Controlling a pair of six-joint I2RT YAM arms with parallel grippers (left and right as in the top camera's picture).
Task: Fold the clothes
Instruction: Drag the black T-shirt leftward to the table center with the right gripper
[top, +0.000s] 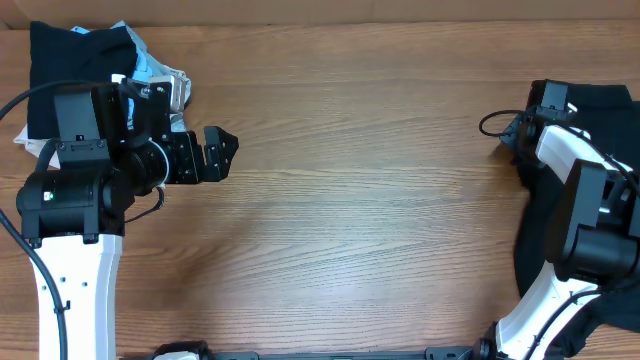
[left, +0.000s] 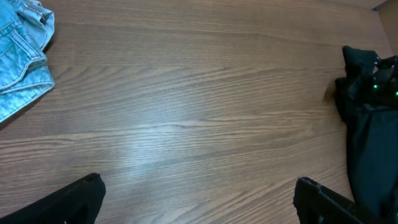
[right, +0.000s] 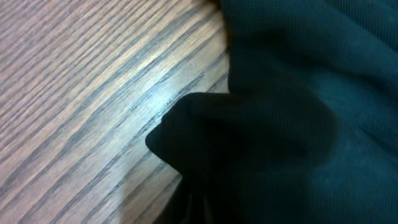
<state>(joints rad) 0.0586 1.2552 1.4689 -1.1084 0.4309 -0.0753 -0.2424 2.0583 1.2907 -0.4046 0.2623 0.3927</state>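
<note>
The overhead view looks straight down on the table, taking in its whole width. The left wrist view sits high and faces across the bare wood toward the black cloth at the far side, with its own fingers in the bottom corners. The right wrist view is very close to the black cloth, which fills most of the frame. All 3 views share the black cloth

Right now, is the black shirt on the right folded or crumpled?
Crumpled. The black shirt lies in an uneven heap under the right arm; up close it shows rounded bumps and creases, no neat edges.
</note>
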